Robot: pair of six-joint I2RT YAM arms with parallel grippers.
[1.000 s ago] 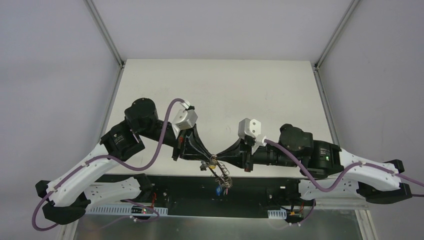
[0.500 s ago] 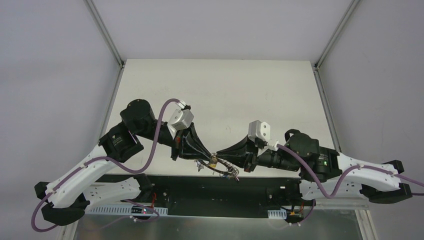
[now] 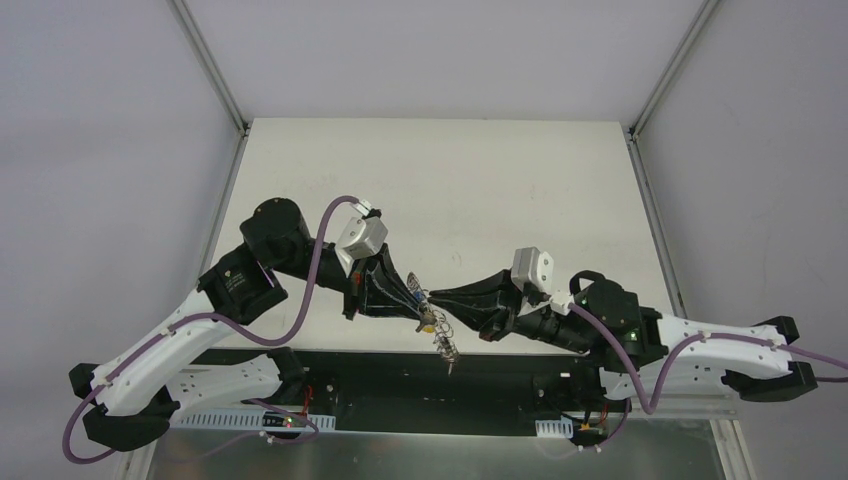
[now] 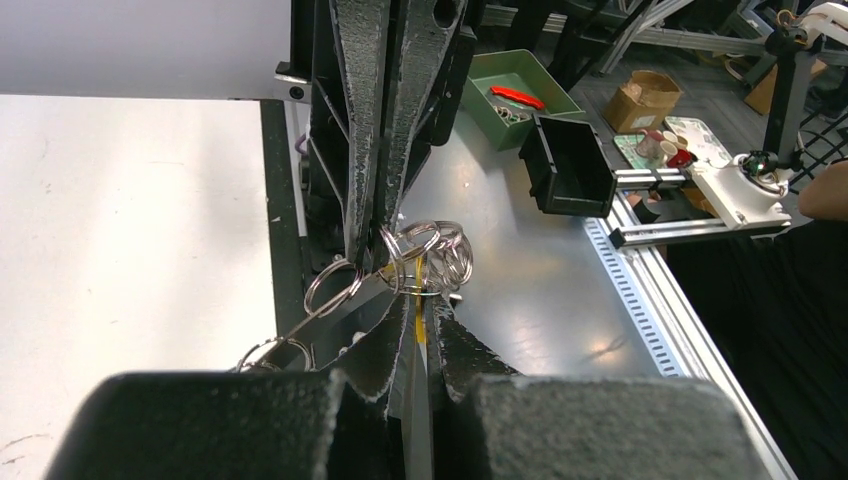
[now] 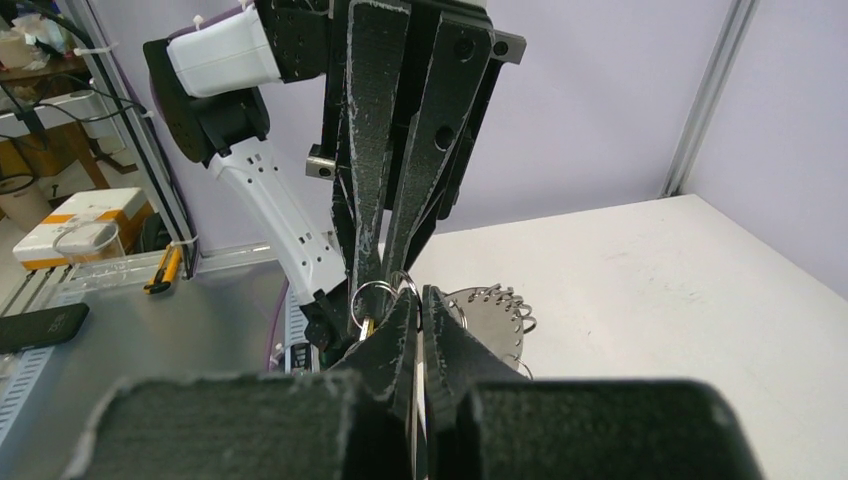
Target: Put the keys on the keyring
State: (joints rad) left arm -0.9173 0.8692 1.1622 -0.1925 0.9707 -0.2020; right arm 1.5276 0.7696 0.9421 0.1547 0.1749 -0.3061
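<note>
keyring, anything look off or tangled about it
No damage shows, but the keyring is a bunched tangle of loops, pinched between the left gripper and right gripper, dangling above the table's near edge.

My left gripper [image 3: 414, 298] and right gripper [image 3: 438, 297] meet tip to tip over the near edge of the bench [image 3: 450, 180], keyring [image 3: 443, 338] dangling between: no passage there. Open bench surface beyond them; side walls [image 3: 100, 150] hem both flanks.
</note>
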